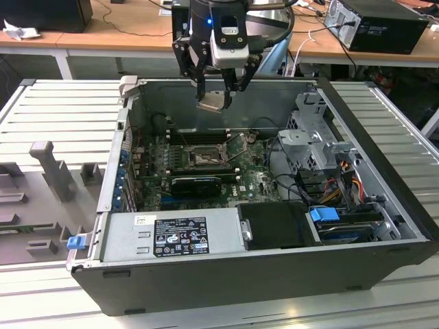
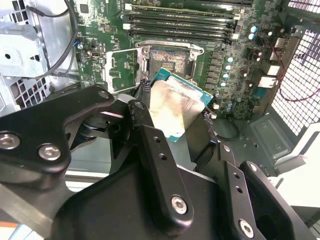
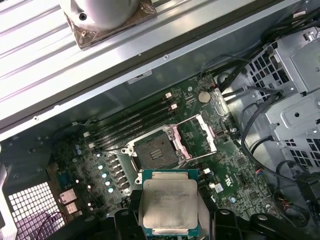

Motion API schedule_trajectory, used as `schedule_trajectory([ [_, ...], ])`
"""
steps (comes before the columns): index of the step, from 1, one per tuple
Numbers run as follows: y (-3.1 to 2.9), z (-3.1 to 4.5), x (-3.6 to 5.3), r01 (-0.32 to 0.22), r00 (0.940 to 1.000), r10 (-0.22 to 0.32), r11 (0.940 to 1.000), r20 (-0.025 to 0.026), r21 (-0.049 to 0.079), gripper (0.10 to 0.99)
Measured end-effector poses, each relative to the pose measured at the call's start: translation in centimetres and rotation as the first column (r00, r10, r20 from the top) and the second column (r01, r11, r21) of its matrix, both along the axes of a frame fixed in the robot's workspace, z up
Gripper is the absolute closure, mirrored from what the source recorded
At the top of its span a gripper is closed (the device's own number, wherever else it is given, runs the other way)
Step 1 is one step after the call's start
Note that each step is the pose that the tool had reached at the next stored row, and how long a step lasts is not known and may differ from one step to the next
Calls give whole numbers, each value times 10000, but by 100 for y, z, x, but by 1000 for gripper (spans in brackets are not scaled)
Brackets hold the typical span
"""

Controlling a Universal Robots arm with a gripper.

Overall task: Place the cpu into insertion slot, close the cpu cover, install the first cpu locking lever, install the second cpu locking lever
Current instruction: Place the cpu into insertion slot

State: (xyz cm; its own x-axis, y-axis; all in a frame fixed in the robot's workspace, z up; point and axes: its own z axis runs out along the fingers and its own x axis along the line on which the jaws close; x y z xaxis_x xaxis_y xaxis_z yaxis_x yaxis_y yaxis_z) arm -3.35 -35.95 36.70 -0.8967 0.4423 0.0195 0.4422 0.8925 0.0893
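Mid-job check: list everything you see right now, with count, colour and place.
cpu: one, tan-beige, held above the open case, not yet seated.
insertion slot: one, dark frame, on the green board.
cpu cover: one, silver, swung open beside the slot.
memory sticks: a row, black, alongside the slot.
black card: one, between slot and power supply.
power supply: one, grey, at the case's near wall.
drive cage: one, silver, at the exterior view's right.
case: one, dark, on a ribbed grey table.
gripper: one, black, shut on the cpu.
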Motion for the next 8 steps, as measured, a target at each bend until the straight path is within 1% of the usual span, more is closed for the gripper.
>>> schedule_trajectory([
  [8, 0, 0, 0, 196, 9998, -196, 9998, 0, 0, 561],
])
